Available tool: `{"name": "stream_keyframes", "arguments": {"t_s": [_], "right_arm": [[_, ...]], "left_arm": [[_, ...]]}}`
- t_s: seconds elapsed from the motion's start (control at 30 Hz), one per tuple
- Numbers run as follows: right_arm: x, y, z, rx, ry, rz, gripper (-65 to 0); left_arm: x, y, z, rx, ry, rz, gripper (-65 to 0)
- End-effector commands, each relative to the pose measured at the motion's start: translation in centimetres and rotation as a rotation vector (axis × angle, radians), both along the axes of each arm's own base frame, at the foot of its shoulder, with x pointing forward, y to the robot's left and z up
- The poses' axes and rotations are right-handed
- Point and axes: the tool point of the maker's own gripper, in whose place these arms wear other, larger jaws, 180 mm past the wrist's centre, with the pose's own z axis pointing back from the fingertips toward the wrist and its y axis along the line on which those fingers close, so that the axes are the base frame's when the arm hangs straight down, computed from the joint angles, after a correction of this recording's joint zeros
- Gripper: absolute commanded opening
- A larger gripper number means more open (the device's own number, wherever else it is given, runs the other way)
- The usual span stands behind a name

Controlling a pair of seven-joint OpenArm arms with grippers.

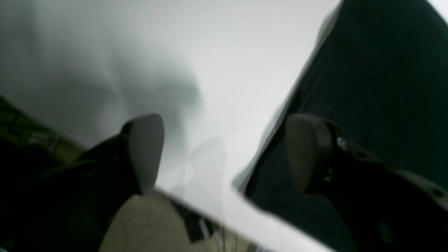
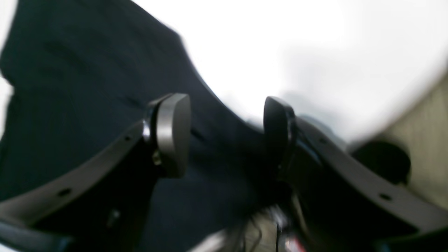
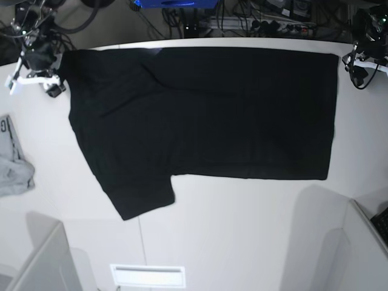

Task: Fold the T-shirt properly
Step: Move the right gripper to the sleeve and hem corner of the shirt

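The black T-shirt (image 3: 206,115) lies flat on the white table (image 3: 242,230), plain side up, with one sleeve (image 3: 140,197) sticking out toward the front left. No print shows. My right gripper (image 3: 47,82) hovers at the shirt's far left corner. In the right wrist view it (image 2: 225,133) is open, with the shirt (image 2: 87,87) edge running between the fingers. My left gripper (image 3: 357,63) is at the shirt's far right corner. In the left wrist view it (image 1: 227,154) is open and empty, one finger (image 1: 308,150) over the shirt (image 1: 367,87) edge.
A small light grey garment (image 3: 12,163) lies at the table's left edge. A white slotted plate (image 3: 147,276) sits at the front edge. Grey partitions (image 3: 42,260) stand at both front corners. Cables and gear (image 3: 242,15) run behind the far edge.
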Motion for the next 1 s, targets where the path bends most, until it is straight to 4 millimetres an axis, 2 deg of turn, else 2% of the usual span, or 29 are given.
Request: {"name": "stream_keyframes", "arguments": {"t_s": [0.0,0.23,0.43,0.63,0.87,0.9,0.97], "right_arm": [[1.1,0.1,1.0,-0.011,-0.038,0.018,-33.6],[7.2,2.5,2.8,-0.006,-0.134,0.138,-33.6],[12.7,3.9,2.0,0.013,-0.136,0.226,-33.6],[17.6,4.4,1.4,0.03,-0.118,0.262,-32.9],[23.1,6.9,0.7,0.008,-0.056,0.373,-32.7],[23.9,7.1,0.6,0.007,-0.042,0.38,-32.7],[25.3,7.2,0.3,0.003,-0.013,0.385,-31.8]], "left_arm": [[1.0,0.3,1.3,0.033,-0.041,-0.017,-12.5],[3.5,0.3,2.5,0.036,-0.114,-0.018,-12.7],[5.3,1.3,4.3,0.078,-0.154,-0.041,-12.7],[5.7,1.7,4.8,0.093,-0.156,-0.049,-12.7],[5.5,1.9,4.9,0.096,-0.158,-0.039,-12.8],[5.5,2.0,5.0,0.098,-0.159,-0.038,-14.2],[5.5,2.0,5.0,0.098,-0.161,-0.038,-20.7]]}}
